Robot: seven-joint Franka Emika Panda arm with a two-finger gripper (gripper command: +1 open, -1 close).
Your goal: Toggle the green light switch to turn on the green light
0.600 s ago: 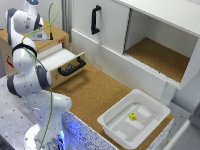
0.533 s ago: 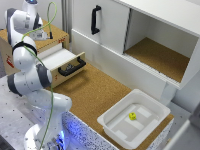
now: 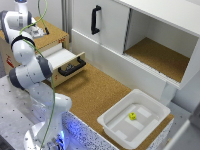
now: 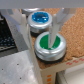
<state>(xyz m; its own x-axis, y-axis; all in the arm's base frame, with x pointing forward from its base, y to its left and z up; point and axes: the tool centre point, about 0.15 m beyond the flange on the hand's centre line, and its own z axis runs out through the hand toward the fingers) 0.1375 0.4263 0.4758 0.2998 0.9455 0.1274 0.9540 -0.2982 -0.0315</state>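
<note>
The white robot arm [image 3: 30,75] is seen in the exterior view reaching over the top of a wooden drawer cabinet [image 3: 57,39], and the end effector [image 4: 37,31] is best read from the wrist view, where its two pale fingers [image 4: 58,25] are spread apart with nothing held between them. Directly beneath the end effector, the round green push-button light switch with a metal ring [image 4: 50,44] is partly under the right finger, which is seen crossing in front of its green cap, though whether the cap is actually touched cannot be told. Just beyond the green switch, a round blue push-button switch with a metal ring [image 4: 39,20] is set on the same cork-topped panel. In the exterior view the switches themselves are too small and hidden to be made out. Below the end effector, a drawer with a black handle [image 3: 71,66] is pulled open from the cabinet. Well apart from the end effector, on the cork-covered surface [image 3: 95,92], a white plastic bin [image 3: 120,125] is placed, and a small yellow object [image 3: 132,116] is held inside it. A white cupboard door with a black handle [image 3: 95,19] is seen behind.
</note>
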